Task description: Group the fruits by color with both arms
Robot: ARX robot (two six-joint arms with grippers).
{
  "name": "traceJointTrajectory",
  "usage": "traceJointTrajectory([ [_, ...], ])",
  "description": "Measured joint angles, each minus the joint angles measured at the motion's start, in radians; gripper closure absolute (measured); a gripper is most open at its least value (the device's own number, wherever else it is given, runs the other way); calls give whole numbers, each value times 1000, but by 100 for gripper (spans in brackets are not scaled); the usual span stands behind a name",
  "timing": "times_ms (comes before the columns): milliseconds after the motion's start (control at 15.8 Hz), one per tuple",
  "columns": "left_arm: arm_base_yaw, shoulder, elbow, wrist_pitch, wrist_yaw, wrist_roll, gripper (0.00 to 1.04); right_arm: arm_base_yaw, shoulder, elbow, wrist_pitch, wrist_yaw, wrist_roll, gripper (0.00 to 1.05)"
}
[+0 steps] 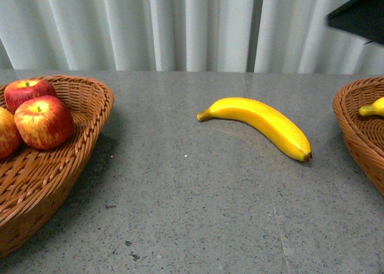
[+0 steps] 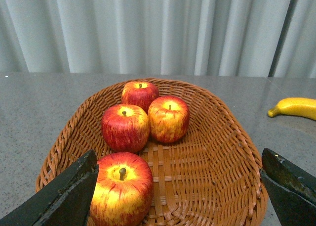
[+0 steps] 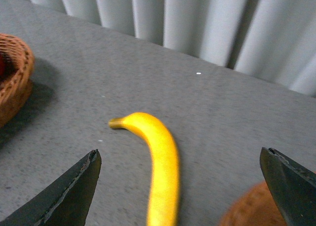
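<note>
Fruits: one loose banana (image 1: 258, 127) lies on the grey table (image 1: 180, 208), about mid-table between the two wicker baskets and touching neither. Its stem end points toward the left basket (image 1: 90, 115) and its dark tip toward the right basket (image 1: 354, 127). The left wrist view shows you four apples (image 2: 125, 127) in the left basket. Two sit side by side in the middle, one is behind them toward the curtain (image 1: 180, 22), and one is at the end nearest the camera. The front view catches only three of them, at the frame edge. A second banana (image 1: 373, 108) is in the right basket, with just its end visible.

Left gripper (image 2: 177, 186): jaws wide apart, holding nothing. It hovers over the near end of the left basket, with the camera looking along the basket toward the curtain. The near apple (image 2: 122, 189) sits right against one finger in the picture, but you can't tell from this view whether they touch.

Right gripper (image 3: 178, 184): jaws wide apart too, and empty. It hangs above the table with the loose banana running into the gap between the fingers. No contact is visible. The banana's near end is blurred. A brown wicker edge (image 3: 247, 208) shows by one finger, too blurred to say more.

The arm joints are out of frame in every view, so you can't tell pose beyond the wrists.
</note>
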Motion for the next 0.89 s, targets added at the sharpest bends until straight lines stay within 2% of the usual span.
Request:
traceJointTrajectory([
  [127, 0, 0, 0, 0, 0, 0, 7, 144, 153, 90, 25, 45, 43, 6],
  [254, 0, 0, 0, 0, 0, 0, 7, 230, 295, 240, -5, 92, 64, 6],
  [444, 0, 0, 0, 0, 0, 0, 7, 230, 440, 389, -95, 130, 59, 6],
  [634, 0, 0, 0, 0, 0, 0, 7, 190, 536, 481, -179, 169, 27, 6],
  [888, 0, 0, 0, 0, 0, 0, 7, 136, 554, 557, -345, 135, -80, 6],
])
